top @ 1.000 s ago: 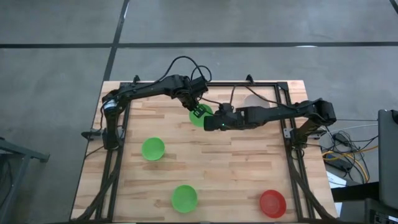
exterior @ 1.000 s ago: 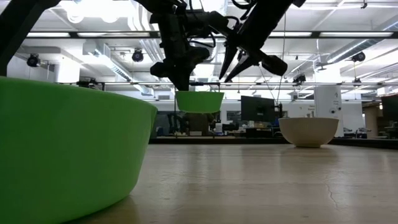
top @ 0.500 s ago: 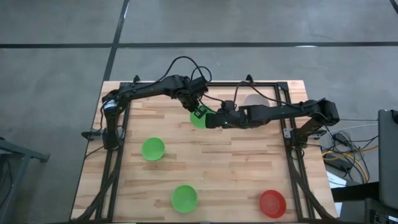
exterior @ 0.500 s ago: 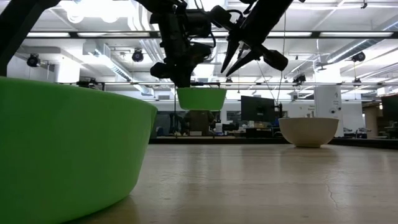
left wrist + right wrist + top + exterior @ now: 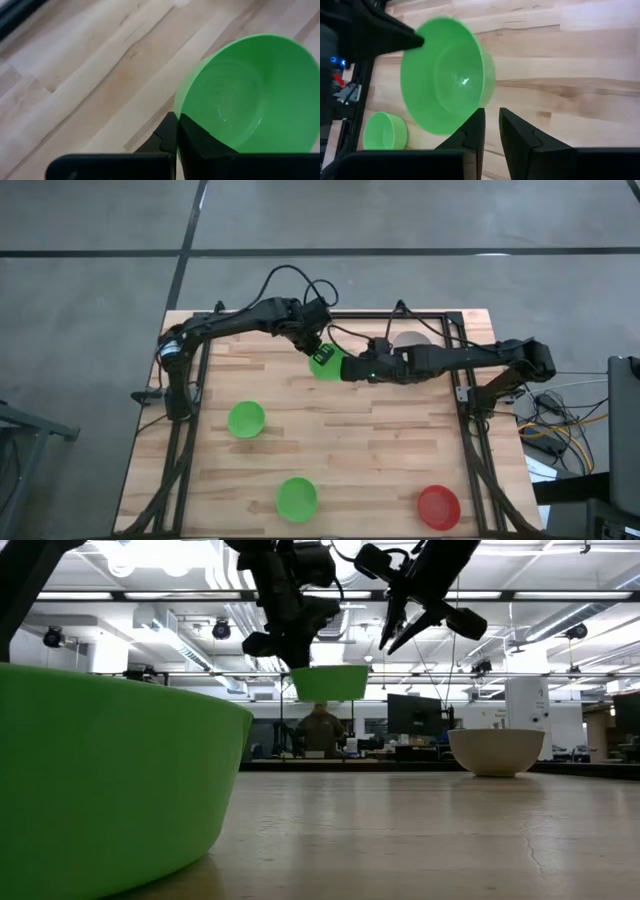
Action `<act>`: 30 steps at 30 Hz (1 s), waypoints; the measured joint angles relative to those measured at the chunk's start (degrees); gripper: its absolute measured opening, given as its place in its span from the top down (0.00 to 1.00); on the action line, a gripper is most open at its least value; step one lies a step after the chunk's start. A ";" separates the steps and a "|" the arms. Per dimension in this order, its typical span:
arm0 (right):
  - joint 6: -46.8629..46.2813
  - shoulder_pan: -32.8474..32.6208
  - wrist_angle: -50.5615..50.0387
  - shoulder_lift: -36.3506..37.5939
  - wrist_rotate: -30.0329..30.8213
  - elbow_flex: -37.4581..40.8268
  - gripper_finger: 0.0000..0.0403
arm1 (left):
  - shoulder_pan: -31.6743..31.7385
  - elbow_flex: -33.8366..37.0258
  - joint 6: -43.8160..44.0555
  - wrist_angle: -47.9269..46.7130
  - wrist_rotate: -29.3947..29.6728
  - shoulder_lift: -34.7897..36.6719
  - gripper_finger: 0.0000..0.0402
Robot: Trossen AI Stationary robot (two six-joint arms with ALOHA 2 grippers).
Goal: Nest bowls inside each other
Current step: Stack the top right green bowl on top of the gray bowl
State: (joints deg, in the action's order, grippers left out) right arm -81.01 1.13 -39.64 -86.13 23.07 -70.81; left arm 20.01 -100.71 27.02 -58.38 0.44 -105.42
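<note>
**Colours and Patterns**

Held bowl [image 5: 323, 364]: bright green. Two bowls [image 5: 246, 419] [image 5: 296, 497] toward the table's near edge: green. Corner bowl [image 5: 438, 506]: red. Far-edge bowl [image 5: 496, 751]: pale grey-white. Table [image 5: 370, 450]: light wood, striped planks. Arms: dark.

- No readable text, label, brand, number or sign appears in any view.
- The wooden surface [image 5: 380, 450] carries no print or markings.
- The green bowls [image 5: 246, 418], the red bowl [image 5: 438, 506] and the pale bowl [image 5: 496, 751] are plain, with no lettering on them.
- The dark arms show no legible lettering.
- Screens and fixtures in the room behind, seen in the low view, are too small and distant to read anything on them.
</note>
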 joint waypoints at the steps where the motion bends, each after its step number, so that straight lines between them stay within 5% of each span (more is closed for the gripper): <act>1: 0.00 0.00 0.36 -0.13 0.00 0.00 0.87 | 0.00 0.00 0.16 0.70 0.05 0.50 0.99; 30: 0.47 1.90 4.67 -1.66 0.69 -0.02 0.87 | -1.40 -0.04 2.16 0.73 1.47 1.44 0.99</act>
State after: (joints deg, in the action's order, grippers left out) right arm -80.54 3.03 -34.97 -87.79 23.76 -70.83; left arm 18.62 -100.75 29.18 -57.66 1.90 -103.98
